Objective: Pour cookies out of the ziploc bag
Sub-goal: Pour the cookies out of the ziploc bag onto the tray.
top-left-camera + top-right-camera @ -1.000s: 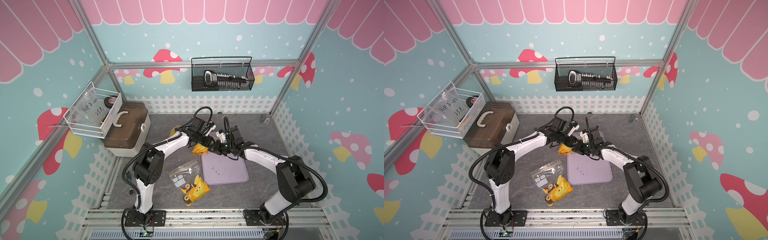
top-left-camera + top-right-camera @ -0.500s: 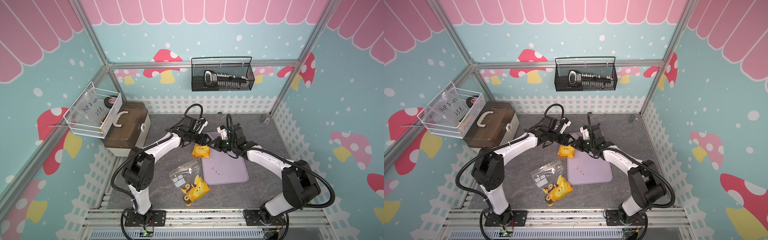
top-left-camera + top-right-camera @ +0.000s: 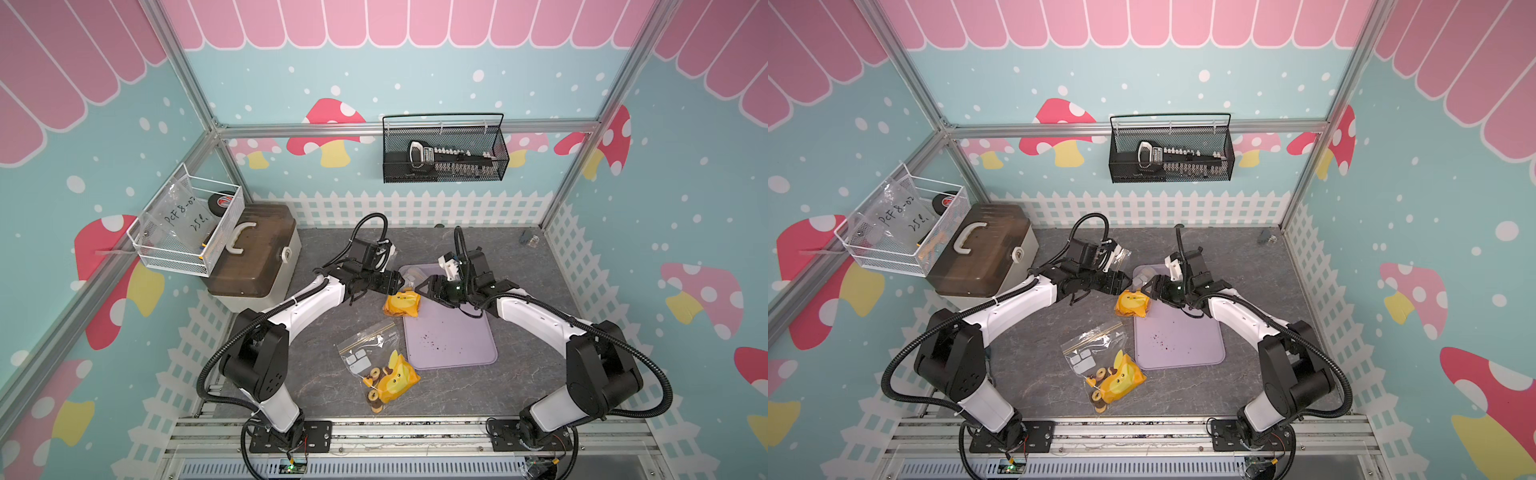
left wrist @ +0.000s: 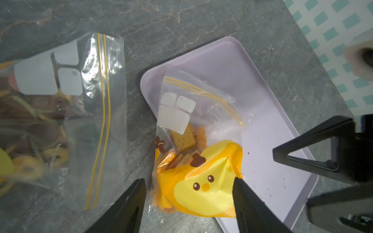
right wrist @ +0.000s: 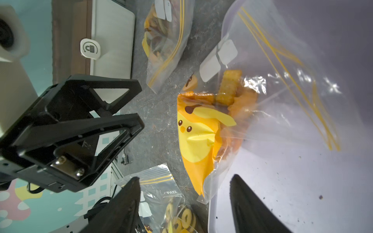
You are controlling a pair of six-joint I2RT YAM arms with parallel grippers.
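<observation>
Left gripper [image 4: 188, 179] and right gripper [image 5: 185, 176] are both seen spread, with nothing pinched. The ziploc bag [image 3: 401, 305] is laid across the left edge of the lilac tray [image 3: 453, 345], near its far corner. The cookies [image 4: 182, 139] are seen inside the bag. A second cookie bag [image 3: 374, 365] is seen on the tabletop nearby.

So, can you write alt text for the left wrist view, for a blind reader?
A clear ziploc bag with orange cookies and a yellow chick print lies over the corner of a lilac tray, between the open fingers of the left gripper. A second bag of cookies lies beside it on the grey table.
</observation>
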